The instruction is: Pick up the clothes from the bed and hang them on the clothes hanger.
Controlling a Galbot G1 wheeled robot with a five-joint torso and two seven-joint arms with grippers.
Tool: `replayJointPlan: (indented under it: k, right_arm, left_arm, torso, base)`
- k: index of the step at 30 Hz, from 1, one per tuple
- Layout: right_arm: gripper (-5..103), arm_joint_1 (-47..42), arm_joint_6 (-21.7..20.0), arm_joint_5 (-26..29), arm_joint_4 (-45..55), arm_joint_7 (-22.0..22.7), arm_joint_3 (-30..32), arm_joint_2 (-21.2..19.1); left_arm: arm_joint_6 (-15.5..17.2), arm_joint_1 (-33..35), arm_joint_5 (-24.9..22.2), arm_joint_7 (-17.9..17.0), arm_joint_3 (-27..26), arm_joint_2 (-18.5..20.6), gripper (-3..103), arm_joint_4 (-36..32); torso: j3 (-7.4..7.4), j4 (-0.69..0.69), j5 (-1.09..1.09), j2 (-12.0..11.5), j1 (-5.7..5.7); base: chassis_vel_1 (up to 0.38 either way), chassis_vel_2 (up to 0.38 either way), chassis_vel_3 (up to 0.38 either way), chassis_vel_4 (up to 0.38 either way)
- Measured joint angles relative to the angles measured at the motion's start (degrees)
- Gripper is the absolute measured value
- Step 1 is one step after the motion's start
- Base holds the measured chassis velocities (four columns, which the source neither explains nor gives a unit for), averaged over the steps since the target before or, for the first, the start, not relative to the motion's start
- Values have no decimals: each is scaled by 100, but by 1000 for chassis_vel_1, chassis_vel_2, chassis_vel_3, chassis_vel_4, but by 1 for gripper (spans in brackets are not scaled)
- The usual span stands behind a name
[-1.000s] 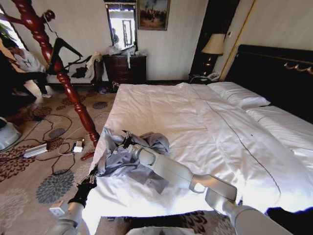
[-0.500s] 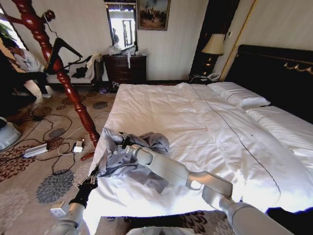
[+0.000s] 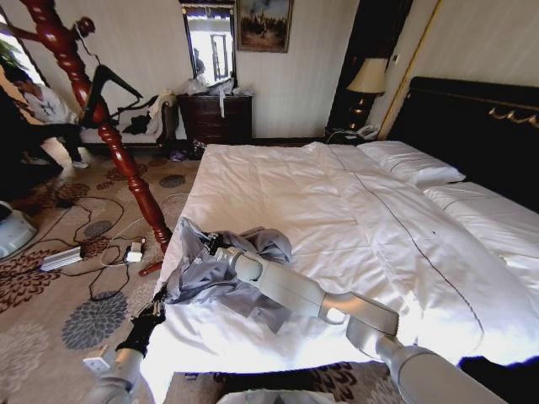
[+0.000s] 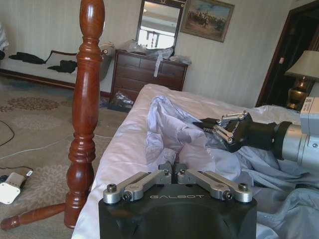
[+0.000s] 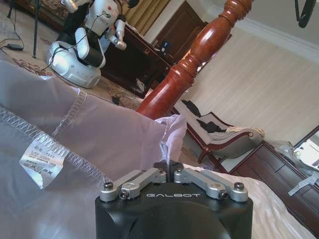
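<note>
bed (image 3: 337,210): white duvet (image 3: 278,189), two white pillows (image 3: 408,164)
near corner: crumpled grey-blue shirt (image 3: 198,278), perhaps overhanging the edge

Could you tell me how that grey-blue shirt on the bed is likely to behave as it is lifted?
The shirt looks thin and wrinkled, so it will probably hang limp. It seems light. Its loose folds may drag on the duvet.
</note>
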Motion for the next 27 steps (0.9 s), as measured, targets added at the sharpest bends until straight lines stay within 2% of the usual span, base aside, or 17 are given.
replayJointPlan:
  k: [4,7,10,12,14,15,16,18,19,20,23,25,26,27]
  right_arm:
    - [1,5,1,61,75,28,32,-45]
    - [0,-2,-1,207,158,38,289,-38]
    - [0,168,-154,851,528,145,603,-189]
    - [0,218,-193,995,655,169,622,-274]
    - [0,344,-375,1570,1130,290,681,-598]
    - [0,344,-375,1570,1130,290,681,-598]
    - [0,371,-436,1757,1275,342,712,-695]
    - [0,419,-605,2215,1643,499,842,-952]
    - [0,438,-776,2523,1948,630,1004,-1203]
    - [0,438,-776,2523,1948,630,1004,-1203]
    - [0,439,-968,2875,2402,801,1302,-1734]
    - [0,371,-1121,3228,2886,960,1730,-2391]
    - [0,371,-1121,3228,2886,960,1730,-2391]
    - [0,331,-1156,3349,3036,1012,1898,-2600]
  left_arm:
    - [13,-16,3,-8,7,32,0,-1]
    - [45,-47,17,-34,-4,103,0,-55]
    - [201,-193,-30,-134,-178,318,0,-228]
    - [301,-243,-73,-180,-272,430,0,-269]
    - [590,-491,-369,-387,-559,939,0,-336]
    - [590,-491,-369,-387,-559,939,0,-336]
    - [666,-592,-493,-463,-617,1121,0,-344]
    - [843,-956,-790,-695,-691,1730,0,-335]
    - [966,-1344,-991,-898,-659,2208,0,-293]
    - [966,-1344,-991,-898,-659,2208,0,-293]
    - [1157,-2078,-1378,-1261,-351,2785,0,-260]
    - [1317,-2977,-1811,-1568,249,3284,0,-224]
    - [1317,-2977,-1811,-1568,249,3284,0,-224]
    - [1360,-3296,-1940,-1613,446,3452,0,-181]
  torso:
    - [0,0,0,0,0]
    - [0,0,0,0,0]
    - [0,4,-1,0,0]
    - [0,3,0,0,0]
    - [0,-2,0,0,0]
    - [0,-2,0,0,0]
    - [0,-1,0,0,0]
    - [0,2,0,0,0]
    - [1,-1,1,0,0]
    - [1,-1,1,0,0]
    - [1,1,1,0,1]
    - [1,-6,2,0,1]
    - [1,-6,2,0,1]
    - [1,-6,1,-1,0]
  base:
    - [0,0,0,0]
    - [0,0,0,0]
    - [0,0,0,0]
    - [0,0,0,0]
    - [0,0,0,0]
    - [0,0,0,0]
    - [0,0,0,0]
    - [0,0,0,0]
    - [0,0,0,0]
    - [0,0,0,0]
    - [0,0,0,0]
    - [0,0,0,0]
    - [0,0,0,0]
    - [0,0,0,0]
